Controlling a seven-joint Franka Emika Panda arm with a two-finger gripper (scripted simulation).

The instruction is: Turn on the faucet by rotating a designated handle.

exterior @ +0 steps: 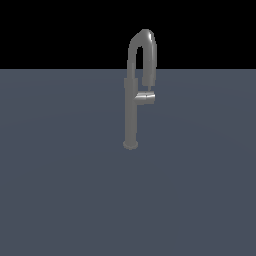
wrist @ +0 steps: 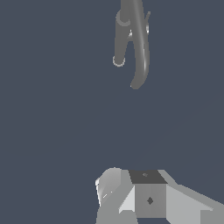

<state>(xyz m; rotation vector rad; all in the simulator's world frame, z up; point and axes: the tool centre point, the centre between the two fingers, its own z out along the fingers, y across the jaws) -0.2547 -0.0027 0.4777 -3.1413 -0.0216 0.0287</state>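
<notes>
The faucet (exterior: 131,112) stands upright on a flat blue-grey floor (exterior: 60,190), slightly toward the exterior view's right of centre, with bare floor in front of it.

Nearest the exterior camera is open floor. Beyond it sits the faucet's round base (exterior: 130,145), and the slim grey column rises straight up from that base toward 12 o'clock. Partway up the column, the handle (exterior: 145,98) sticks out sideways toward 3 o'clock in the exterior view. It is a short stubby grey cylinder, touching the column at one end and free at the other.

Above the handle, the spout (exterior: 144,42) arches over in an inverted U and comes down on the 3 o'clock side of the column. It ends in a thicker nozzle (exterior: 149,76) that points down toward 6 o'clock, just above the handle. Whether nozzle and handle touch cannot be told from this view. The top of the arch shows against the black background (exterior: 50,30).

The arm does not appear in the exterior view. In the wrist view, light grey blocky parts of the gripper (wrist: 144,199) fill the near edge of the picture. The fingertips are not clearly visible, so it cannot be told whether the jaws are apart or together. Nothing is seen held. The faucet (wrist: 139,48) lies well apart from the gripper, at the far side of that view across bare floor.
</notes>
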